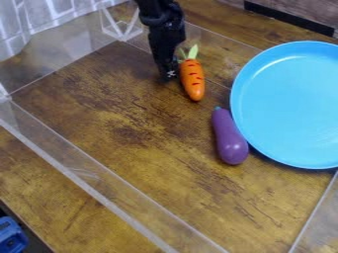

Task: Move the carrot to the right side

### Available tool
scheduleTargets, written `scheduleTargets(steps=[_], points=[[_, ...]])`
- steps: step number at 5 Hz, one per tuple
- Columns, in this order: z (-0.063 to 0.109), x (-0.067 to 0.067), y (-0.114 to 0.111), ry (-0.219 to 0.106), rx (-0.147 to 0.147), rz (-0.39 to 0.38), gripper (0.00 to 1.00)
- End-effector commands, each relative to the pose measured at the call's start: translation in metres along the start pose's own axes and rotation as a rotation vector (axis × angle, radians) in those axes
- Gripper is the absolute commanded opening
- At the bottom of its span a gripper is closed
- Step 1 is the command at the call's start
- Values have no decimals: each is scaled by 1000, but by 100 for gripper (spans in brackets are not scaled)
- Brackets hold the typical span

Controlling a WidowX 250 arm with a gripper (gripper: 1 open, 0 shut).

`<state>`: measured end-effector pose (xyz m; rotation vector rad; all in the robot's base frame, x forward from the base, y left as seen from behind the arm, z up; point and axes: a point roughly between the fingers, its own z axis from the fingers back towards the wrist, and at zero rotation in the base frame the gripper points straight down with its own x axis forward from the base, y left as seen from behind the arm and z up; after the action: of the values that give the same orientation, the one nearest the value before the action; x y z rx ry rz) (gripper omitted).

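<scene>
The carrot is orange with dark ridges and a green leafy top. It lies flat on the wooden table, its top pointing away, left of the blue plate. My black gripper points down with its tips at the table, right beside the carrot's left side. Nothing shows between its fingers. They form one dark mass, so I cannot make out whether they are open or shut. Whether it touches the carrot is unclear.
A purple eggplant lies by the plate's lower left rim. Clear plastic walls border the table on the left and front. The table edge runs along the lower left.
</scene>
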<state>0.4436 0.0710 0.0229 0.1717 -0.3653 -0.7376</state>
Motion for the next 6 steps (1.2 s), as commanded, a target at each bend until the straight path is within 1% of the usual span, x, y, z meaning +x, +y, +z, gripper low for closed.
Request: scheduleTargets(steps=[1, 3, 5, 6], points=[[-11, -27, 0, 44, -40, 7, 100], [-11, -30, 1, 40, -45, 4, 100], [-13, -40, 11, 72, -17, 132, 100], [-12, -43, 12, 76, -15, 151, 100]])
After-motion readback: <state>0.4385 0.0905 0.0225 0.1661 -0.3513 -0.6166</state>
